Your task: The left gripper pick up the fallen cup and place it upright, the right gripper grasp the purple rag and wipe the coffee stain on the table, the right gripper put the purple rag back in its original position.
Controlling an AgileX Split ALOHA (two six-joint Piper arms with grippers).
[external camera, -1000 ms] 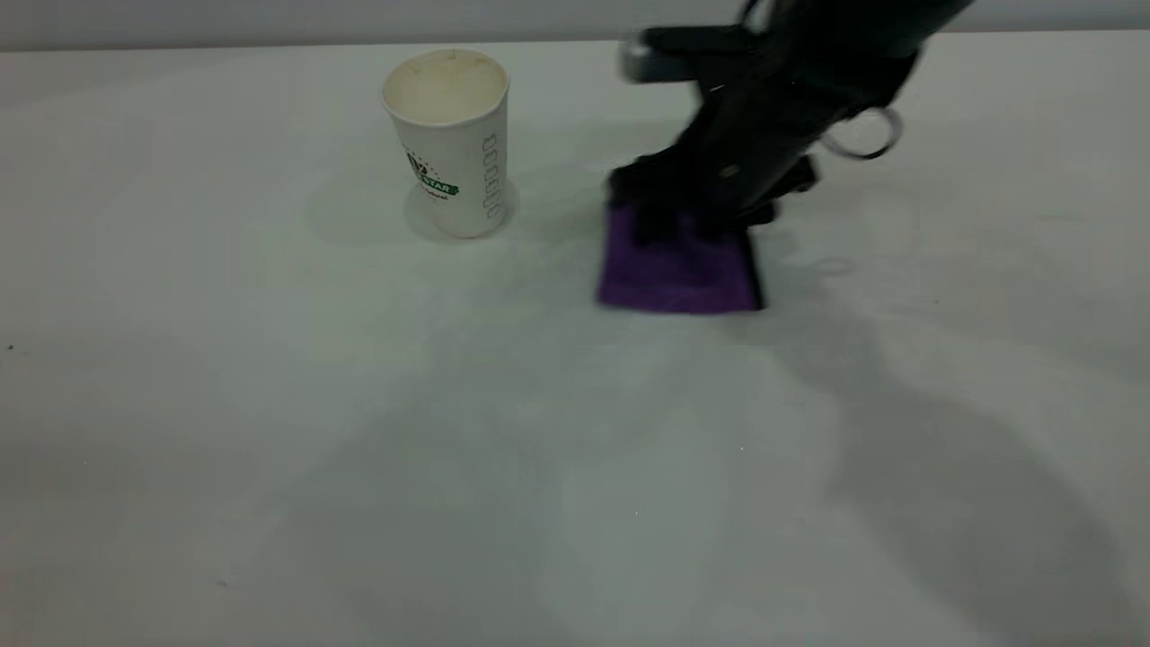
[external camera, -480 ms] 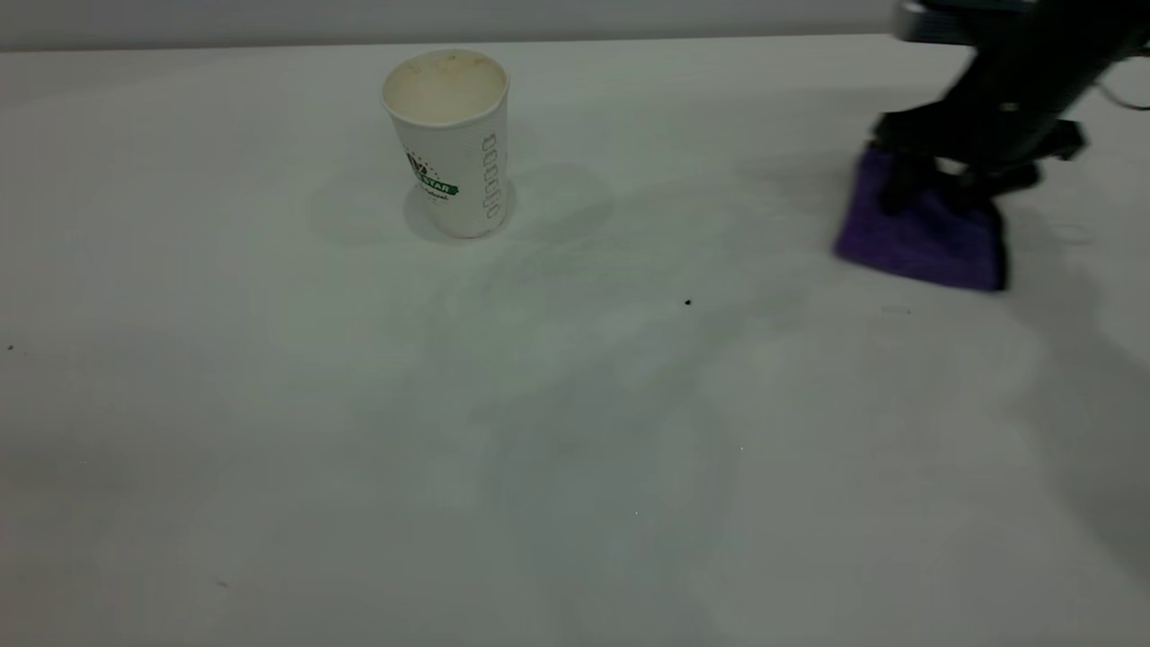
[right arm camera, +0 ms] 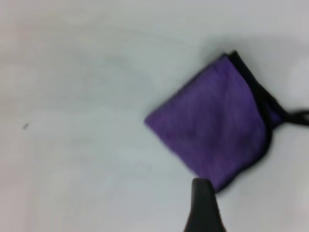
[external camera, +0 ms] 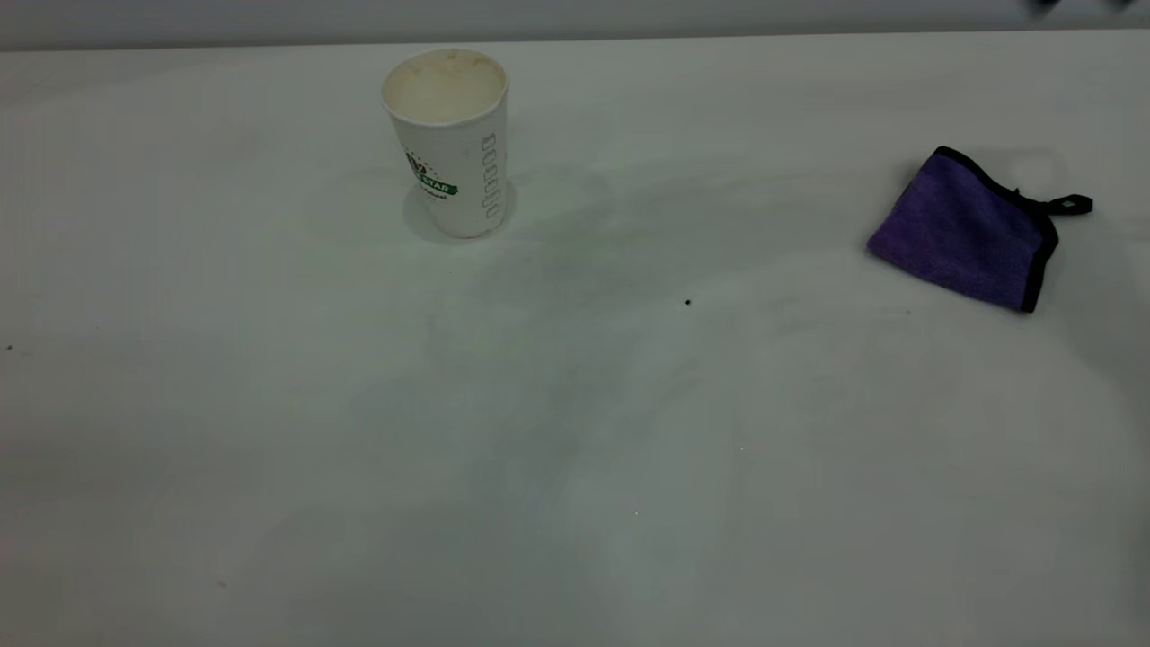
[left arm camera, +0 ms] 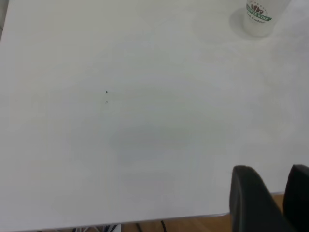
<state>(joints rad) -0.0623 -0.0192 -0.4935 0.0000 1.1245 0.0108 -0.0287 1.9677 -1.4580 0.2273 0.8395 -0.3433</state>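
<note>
Two task items rest on the bench [external camera: 575, 467]: upright cup [external camera: 452, 144] upper left, purple rag [external camera: 966, 231] far right, released. Right jaws [right arm camera: 203, 205] hover beside the rag, their spread unclear; left jaws [left arm camera: 270, 195] parted, empty.

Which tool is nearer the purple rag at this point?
The right tool: its wrist view shows it just above the purple rag, not touching it. The left tool is at the table edge, far off; its view shows only the cup.
</note>
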